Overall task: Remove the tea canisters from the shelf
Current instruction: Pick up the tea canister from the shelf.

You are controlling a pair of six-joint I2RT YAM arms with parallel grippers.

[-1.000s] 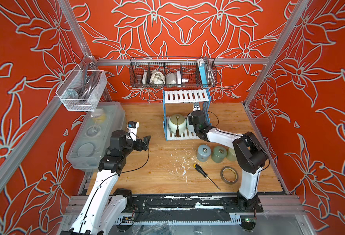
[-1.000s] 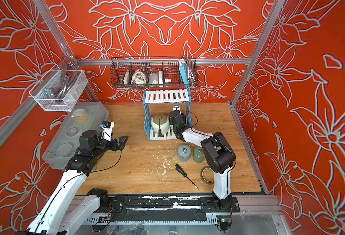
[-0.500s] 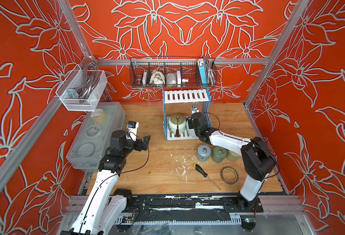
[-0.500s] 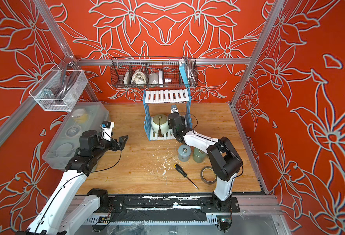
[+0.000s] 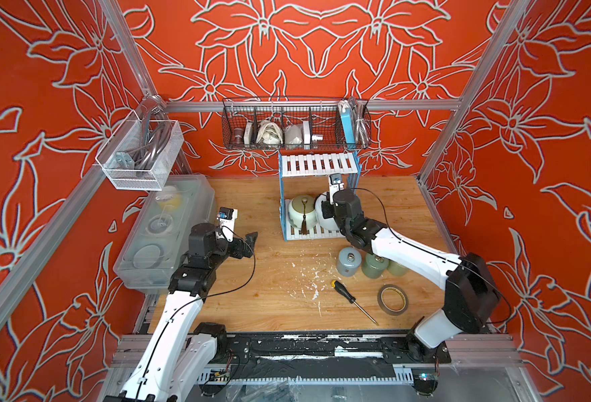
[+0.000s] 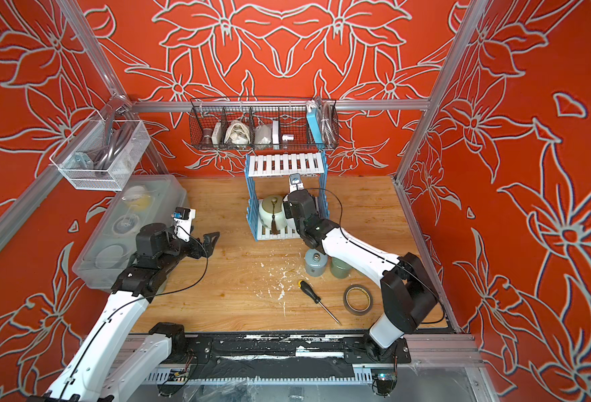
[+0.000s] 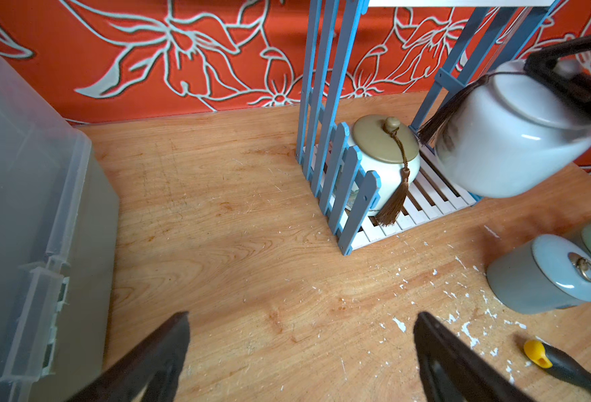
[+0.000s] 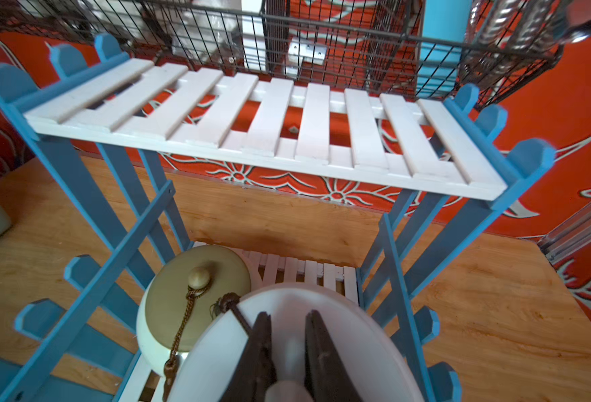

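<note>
- The right gripper (image 8: 288,334) is clamped on the small knob (image 8: 292,351) atop the lid of the pale blue-white canister (image 7: 510,146). The jar hangs from that pinch alone, tilted and clear of the lower board (image 7: 436,195) of the shelf (image 7: 342,181).
- This canister looks like glazed ceramic: rigid, smooth, likely weighty for its size, and it would chip or shatter if dropped. The knob is a narrow hold, and if the lid only sits loose, the body could slip away. Its belly looks too wide for these jaws, so the knob seems the only hold. Slow, level travel would suit it.
- Its own brown tassel (image 8: 233,302) lies across the lid beside the jaws.
- Just beside it stands the cream canister (image 7: 384,156), upright on the lower board, the last jar resting there. Its lid knob looks the natural place to take it too.
- The upper board (image 8: 269,132) is bare but roofs the way out, with blue pickets on either side.
- On the table (image 5: 269,285) under the right forearm stand the grey-blue canister (image 5: 349,261), sage-green canister (image 5: 375,265) and yellow-green canister (image 5: 396,268), crowding the nearest set-down spot.
- A screwdriver (image 5: 348,296) and tape roll (image 5: 392,299) lie nearer the front.
- The left gripper (image 7: 302,316) hovers spread wide and empty, beside the clear plastic bin (image 5: 165,236).
</note>
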